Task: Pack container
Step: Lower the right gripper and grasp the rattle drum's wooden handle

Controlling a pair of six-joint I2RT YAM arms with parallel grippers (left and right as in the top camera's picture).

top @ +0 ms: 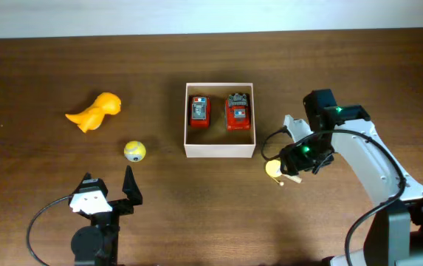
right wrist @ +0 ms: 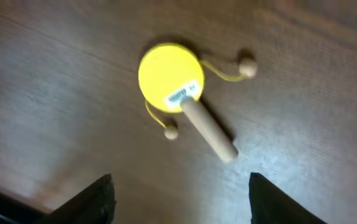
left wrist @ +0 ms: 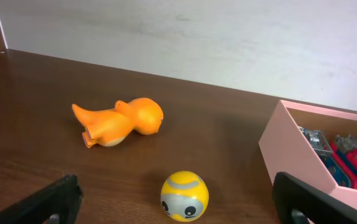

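Dark wooden table [top: 34,66] beneath a pale wall [left wrist: 197,37] — left tool [top: 109,188] and right tool [right wrist: 184,202] both spread apart.

The left gripper [top: 108,177] has two flat matte-black fingers [left wrist: 47,202]. Behind them a white block [top: 89,199] sits on a black round base [top: 93,240], trailing a thin black cable [top: 38,222]. The right gripper [right wrist: 179,180] has black fingers too. Behind those are black joints with small green lights [top: 338,111], smooth white arm shells [top: 377,177] and more black cabling [top: 355,222].
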